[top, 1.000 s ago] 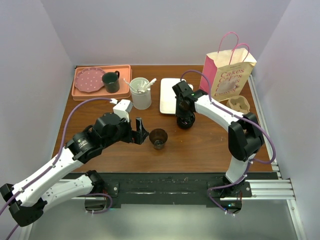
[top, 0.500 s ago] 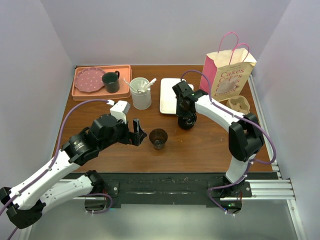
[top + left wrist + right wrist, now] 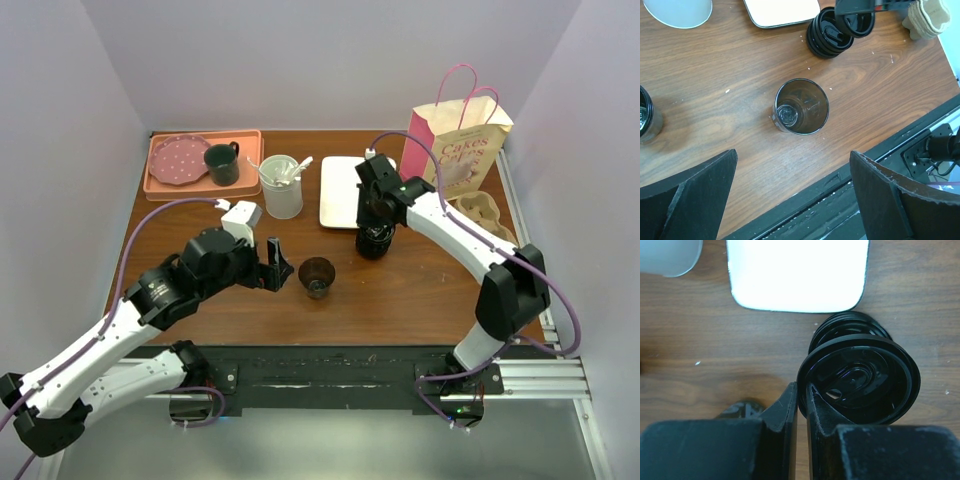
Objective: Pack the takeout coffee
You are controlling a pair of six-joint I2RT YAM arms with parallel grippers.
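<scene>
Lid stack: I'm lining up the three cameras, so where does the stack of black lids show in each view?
Top external: stack of black lids right of centre, just below the white tray.
Left wrist: top edge, right of centre, beside the tray.
Right wrist: upper right, partly behind the gripped lid.
Shared landmark: the white tray.

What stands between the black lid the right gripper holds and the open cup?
Nothing visible. Only bare table lies between the lid and the cup; the left gripper stands open on the cup's other side.
</scene>
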